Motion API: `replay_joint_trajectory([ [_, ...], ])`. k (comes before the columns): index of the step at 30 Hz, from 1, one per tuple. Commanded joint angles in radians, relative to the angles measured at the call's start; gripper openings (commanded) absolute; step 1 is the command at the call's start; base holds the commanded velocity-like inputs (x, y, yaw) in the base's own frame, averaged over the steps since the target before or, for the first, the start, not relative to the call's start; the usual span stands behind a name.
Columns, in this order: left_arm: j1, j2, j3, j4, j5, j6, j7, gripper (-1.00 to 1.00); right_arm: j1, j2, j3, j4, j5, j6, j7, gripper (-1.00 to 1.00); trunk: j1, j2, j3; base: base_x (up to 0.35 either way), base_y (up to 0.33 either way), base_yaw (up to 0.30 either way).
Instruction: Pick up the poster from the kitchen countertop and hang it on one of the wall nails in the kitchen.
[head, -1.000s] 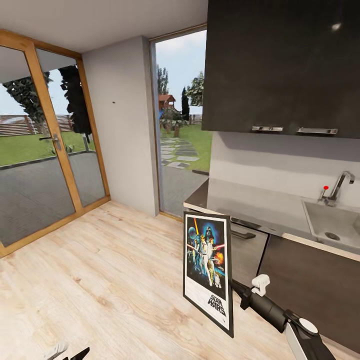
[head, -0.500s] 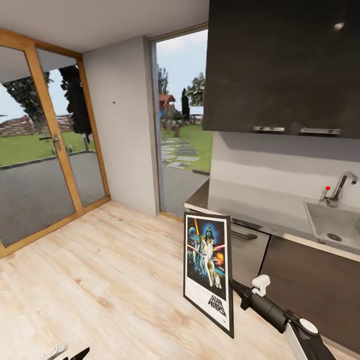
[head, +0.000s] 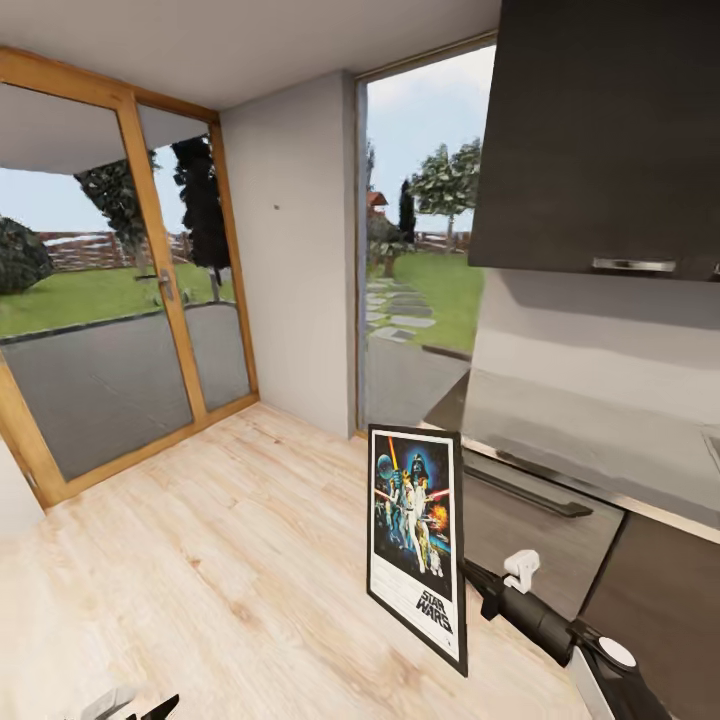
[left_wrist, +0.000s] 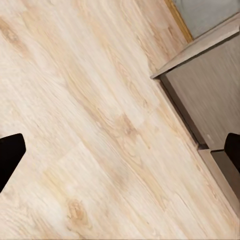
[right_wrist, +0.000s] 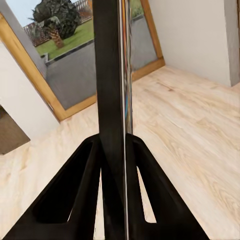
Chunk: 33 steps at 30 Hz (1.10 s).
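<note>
While the head view has swung left, bringing the wall nail (head: 277, 208) nearer centre, the right claw (right_wrist: 114, 150) keeps the poster (head: 416, 540) clamped upright above the floor; the left claw (left_wrist: 120, 150) gapes wide.

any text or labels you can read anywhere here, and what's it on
"STAR WARS": black title at the bottom of the poster, which the right gripper holds by its edge.
No other print on the poster is legible.
No lettering shows on the upper cabinet, the kitchen countertop or the glass door.
</note>
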Motion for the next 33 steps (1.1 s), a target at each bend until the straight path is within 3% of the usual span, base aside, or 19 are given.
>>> replay_joint_trajectory([
  [1,-0.001,0.0,-0.008,0.001,0.003,-0.009,-0.001,1.0,0.0,0.0,-0.001,0.001,-0.004,0.0,0.005,-1.0,0.001,-0.001,0.0,0.258,0.198,0.276],
  [10,-0.001,0.0,-0.008,0.001,0.003,-0.008,-0.001,1.0,0.0,0.0,-0.002,0.001,-0.004,0.0,0.005,-1.0,0.001,-0.001,0.003,0.259,0.22,0.211],
  [33,-0.001,0.0,-0.008,0.001,0.003,-0.007,-0.001,1.0,0.0,0.0,-0.003,0.001,-0.006,0.0,0.005,-1.0,0.001,-0.001,0.003,0.257,0.27,0.01],
])
